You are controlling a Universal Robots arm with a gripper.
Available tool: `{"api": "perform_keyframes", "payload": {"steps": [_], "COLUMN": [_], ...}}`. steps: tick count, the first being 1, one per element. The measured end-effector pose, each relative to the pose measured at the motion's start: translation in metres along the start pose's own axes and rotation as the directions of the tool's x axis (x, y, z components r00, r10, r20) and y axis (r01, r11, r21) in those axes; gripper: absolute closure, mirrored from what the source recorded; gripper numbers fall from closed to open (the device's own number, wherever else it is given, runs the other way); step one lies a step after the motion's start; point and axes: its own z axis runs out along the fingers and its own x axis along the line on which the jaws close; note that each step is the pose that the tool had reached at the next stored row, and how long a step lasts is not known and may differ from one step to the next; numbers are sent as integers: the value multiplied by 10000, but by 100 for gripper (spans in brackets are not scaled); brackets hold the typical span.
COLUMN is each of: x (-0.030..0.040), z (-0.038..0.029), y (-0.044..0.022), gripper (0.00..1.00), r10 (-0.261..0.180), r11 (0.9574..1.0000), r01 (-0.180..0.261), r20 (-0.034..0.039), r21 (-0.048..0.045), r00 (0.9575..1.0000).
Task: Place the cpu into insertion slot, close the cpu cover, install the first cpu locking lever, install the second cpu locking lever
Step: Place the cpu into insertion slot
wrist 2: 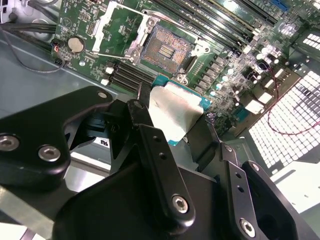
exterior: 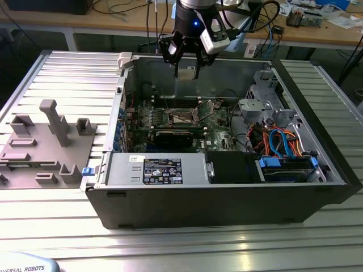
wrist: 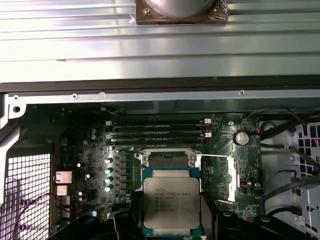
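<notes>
My gripper [exterior: 186,71] hangs over the open computer case, shut on the cpu [wrist 2: 175,117], a flat square chip with a dull silver top. In both wrist views the black fingers [wrist 2: 150,145] clamp its two opposite edges. The cpu [wrist: 171,202] hovers above the green motherboard [wrist: 80,150], just short of the insertion slot [wrist 2: 167,48], whose dark contact field lies bare. The cpu cover [wrist 2: 102,22] stands swung open beside the slot, and its silvery frame [wrist: 232,180] shows the board through its window. A thin locking lever [wrist: 215,156] is raised.
Long black memory slots [wrist: 160,131] run beside the socket. The case holds a power supply [exterior: 159,170] at the front and a drive cage with blue and orange cables [exterior: 283,144] on the exterior view's right. A grey fixture block [exterior: 45,141] sits outside the case on the exterior view's left.
</notes>
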Motion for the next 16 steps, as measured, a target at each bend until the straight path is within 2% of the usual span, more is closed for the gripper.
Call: {"api": "perform_keyframes", "payload": {"steps": [16], "x": [-1], "z": [40], "y": [-4], "gripper": [46], "r10": [-1], "r11": [10000], "r01": [1], "r20": [0], "r21": [1], "r00": [10000]}}
